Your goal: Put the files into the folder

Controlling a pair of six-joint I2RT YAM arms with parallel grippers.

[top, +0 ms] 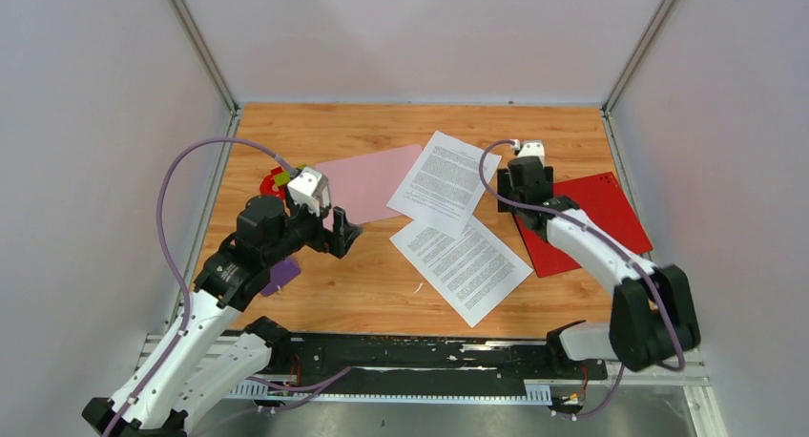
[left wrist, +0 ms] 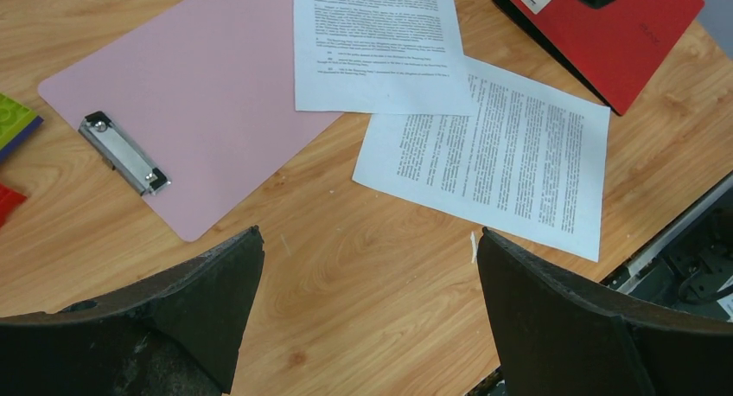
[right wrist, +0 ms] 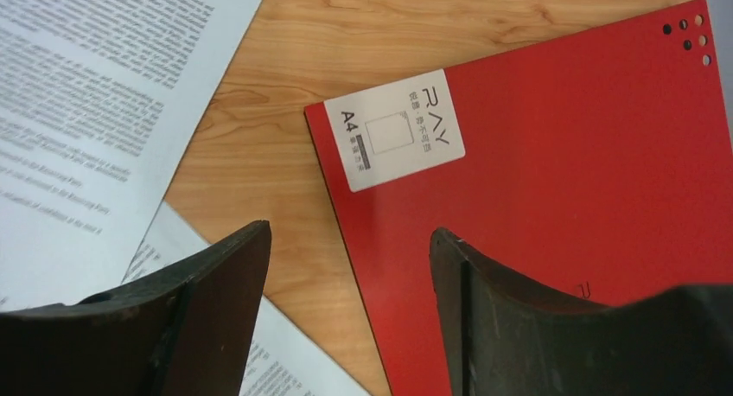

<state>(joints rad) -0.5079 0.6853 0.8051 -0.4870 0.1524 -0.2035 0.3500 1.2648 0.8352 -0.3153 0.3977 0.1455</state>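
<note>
Pink clipboard [top: 367,181] with metal clip [left wrist: 124,153] on wooden table [top: 382,284], purple piece [top: 280,276] near left edge, red-and-green item [top: 272,181] beside clipboard

white label [right wrist: 394,130] on red folder [right wrist: 588,197], "A4" & "RAY", files [left wrist: 493,158] txt illegible

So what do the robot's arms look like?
The left arm and right arm are white tubes with chunky black joints. A purple cable loops along each. The left gripper and right gripper have two dark, wedge-shaped, scuffed fingers each.
</note>
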